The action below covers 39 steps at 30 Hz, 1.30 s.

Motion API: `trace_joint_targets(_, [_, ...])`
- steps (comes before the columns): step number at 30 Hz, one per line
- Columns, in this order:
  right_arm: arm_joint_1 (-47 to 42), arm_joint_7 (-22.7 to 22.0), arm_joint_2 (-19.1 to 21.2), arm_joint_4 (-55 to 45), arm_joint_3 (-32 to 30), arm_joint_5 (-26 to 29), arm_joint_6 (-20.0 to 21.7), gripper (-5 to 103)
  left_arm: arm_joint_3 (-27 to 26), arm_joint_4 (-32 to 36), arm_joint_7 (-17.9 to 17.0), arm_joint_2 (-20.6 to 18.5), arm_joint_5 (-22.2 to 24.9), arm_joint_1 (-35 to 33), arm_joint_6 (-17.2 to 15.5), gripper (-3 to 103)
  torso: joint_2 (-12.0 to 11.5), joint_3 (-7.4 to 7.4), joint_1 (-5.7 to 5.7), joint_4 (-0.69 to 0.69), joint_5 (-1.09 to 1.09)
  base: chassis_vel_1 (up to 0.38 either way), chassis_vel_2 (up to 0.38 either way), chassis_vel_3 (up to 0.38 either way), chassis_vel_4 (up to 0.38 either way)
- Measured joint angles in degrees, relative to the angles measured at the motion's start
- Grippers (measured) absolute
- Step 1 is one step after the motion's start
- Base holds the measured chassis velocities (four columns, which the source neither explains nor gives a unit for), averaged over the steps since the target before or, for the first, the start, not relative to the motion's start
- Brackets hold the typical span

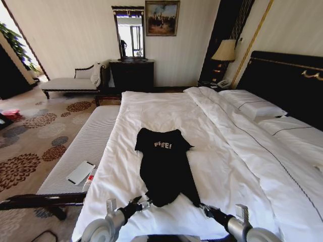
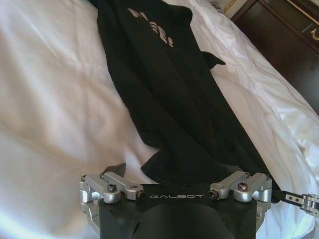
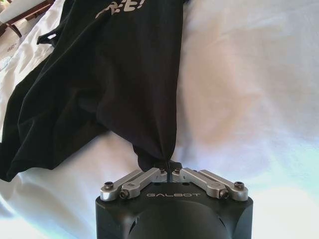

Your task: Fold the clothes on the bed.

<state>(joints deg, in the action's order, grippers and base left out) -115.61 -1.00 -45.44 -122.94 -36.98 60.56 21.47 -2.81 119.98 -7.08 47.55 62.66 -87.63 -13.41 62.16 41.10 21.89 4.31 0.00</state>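
Pinching the T-shirt (image 1: 164,164) hem: right gripper (image 3: 170,171).

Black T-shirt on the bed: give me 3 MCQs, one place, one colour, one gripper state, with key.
1. Where does the black T-shirt lie?
A. on the white duvet of the bed, near its foot edge
B. on the bench beside the bed
C. on the pillows

2. What colour is the lettering on its chest?
A. red
B. white
C. yellow

3. What is the right gripper doing?
A. hanging open above the pillows
B. shut on a corner of the shirt's hem
C. holding a sleeve

Key: 1 A, the head view shows the shirt spread on the duvet just ahead of both arms. 2 B, pale "FREE!" letters stand out on the black cloth. 3 B, the right wrist view shows the fingers closed together with the hem pinched between them; the left gripper sits at the other hem corner with fingers spread.
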Motion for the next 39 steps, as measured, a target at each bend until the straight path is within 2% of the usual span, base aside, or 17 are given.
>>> trace_joint_targets(2, [-0.1,0.0,0.0,0.0,0.0,-0.1,0.0,0,0.3,-0.2,0.0,0.3,-0.2,0.4,0.1,102,0.0,0.0,0.0,0.0,0.0,0.0,0.0,0.0,0.0])
trace_joint_targets(5, [-0.2,0.0,-0.1,0.0,0.0,-0.2,0.0,0,0.8,-0.6,-0.1,1.1,-0.7,1.0,0.3,96,0.0,0.0,0.0,0.0,0.0,0.0,0.0,0.0,0.0])
trace_joint_targets(7, [-0.2,0.0,-0.2,0.0,0.0,-0.2,0.0,0,1.0,-0.7,-0.1,1.2,-0.9,1.0,0.3,96,0.0,0.0,0.0,0.0,0.0,0.0,0.0,0.0,0.0])
trace_joint_targets(10, [-0.1,-0.2,-0.1,-0.2,0.0,-0.2,0.0,0,1.7,-1.2,-0.1,1.4,-2.0,1.0,0.4,81,0.0,0.0,0.0,0.0,0.01,0.0,0.0,0.0,0.0])
trace_joint_targets(11, [-0.1,-0.2,-0.1,-0.2,0.0,-0.2,0.0,0,1.7,-1.2,-0.1,1.4,-2.0,1.0,0.4,81,0.0,0.0,0.0,0.0,0.01,0.0,0.0,0.0,0.0])
trace_joint_targets(14, [-0.1,-0.3,0.0,-0.3,0.0,-0.1,0.1,0,2.2,-1.8,0.1,2.0,-3.1,1.0,0.8,65,0.0,0.0,0.0,0.0,0.0,0.0,0.0,0.0,0.0])
trace_joint_targets(16, [-0.1,-0.3,0.0,-0.4,0.0,-0.1,0.1,0,2.5,-2.0,0.1,2.4,-3.5,1.0,0.9,65,0.0,0.0,0.0,0.0,0.0,0.0,0.0,0.0,0.0])
trace_joint_targets(20, [-0.2,-0.3,-0.1,-0.6,0.0,-0.1,0.1,0,3.0,-2.1,0.1,3.3,-4.2,1.4,1.4,43,0.0,0.0,0.0,0.0,0.0,0.0,0.0,0.0,0.0])
trace_joint_targets(22, [-0.2,-0.3,-0.2,-0.6,0.0,-0.1,0.1,0,2.9,-2.1,0.0,3.4,-4.0,1.6,1.4,43,0.0,0.0,0.0,0.0,0.0,0.0,0.0,0.0,0.0])
trace_joint_targets(26, [0.1,-0.3,-0.2,-0.6,0.2,-0.1,0.2,0,2.4,-2.2,-0.2,3.6,-3.6,2.1,1.5,21,0.0,0.0,0.0,0.0,0.0,0.0,0.0,0.0,0.0])
trace_joint_targets(28, [0.2,-0.4,-0.2,-0.6,0.2,0.0,0.2,0,2.3,-2.2,-0.2,3.6,-3.6,2.1,1.5,21,0.0,0.0,0.0,0.0,0.0,0.0,0.0,0.0,0.0])
trace_joint_targets(30, [0.3,-0.4,-0.1,-0.6,0.3,0.2,0.2,0,2.0,-2.2,-0.3,3.6,-3.5,2.0,1.5,10,0.0,0.0,0.0,0.0,0.0,0.0,0.0,0.0,0.0])
trace_joint_targets(31, [0.3,-0.4,-0.1,-0.6,0.3,0.2,0.2,0,2.0,-2.2,-0.3,3.6,-3.5,2.0,1.5,10,0.0,0.0,0.0,0.0,0.0,0.0,0.0,0.0,0.0])
trace_joint_targets(33, [0.4,-0.4,0.0,-0.6,0.3,0.2,0.2,0,1.4,-1.7,-0.4,3.4,-3.4,1.3,1.5,2,0.0,0.0,0.0,0.0,0.0,0.0,0.0,0.0,0.0])
trace_joint_targets(39, [0.5,-0.4,-0.4,-0.4,0.4,0.1,0.2,0,-1.5,-0.4,0.1,1.3,-4.1,-1.4,1.7,2,0.0,0.0,0.0,-0.01,-0.01,0.0,0.0,0.0,0.0])
